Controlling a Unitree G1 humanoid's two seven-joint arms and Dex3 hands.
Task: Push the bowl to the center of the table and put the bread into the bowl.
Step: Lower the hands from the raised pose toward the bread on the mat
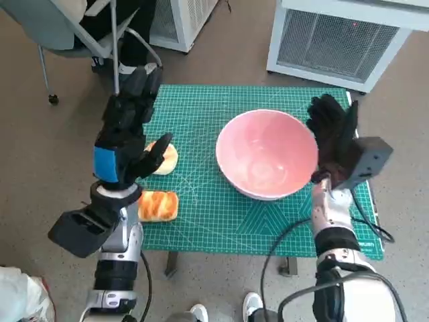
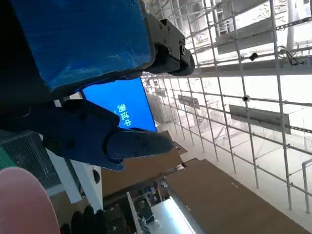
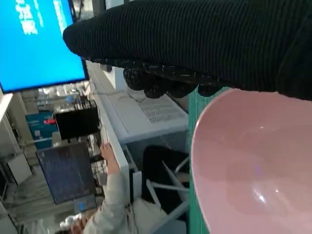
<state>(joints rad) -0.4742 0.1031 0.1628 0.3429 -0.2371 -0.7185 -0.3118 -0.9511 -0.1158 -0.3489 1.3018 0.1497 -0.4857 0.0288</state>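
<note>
Pink bowl (image 1: 267, 154) sits right of centre on green mat (image 1: 201, 201); right hand (image 1: 333, 139), fingers together, flat vs bowl's right rim; left hand (image 1: 129, 127) raised, fingers apart, holding nothing; bread (image 1: 158, 205) near mat's left edge, round bun (image 1: 165, 158) just beyond.

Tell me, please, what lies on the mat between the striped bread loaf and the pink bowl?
Nothing: in the head view, only bare green cutting mat lies between the bread loaf and the bowl.
</note>
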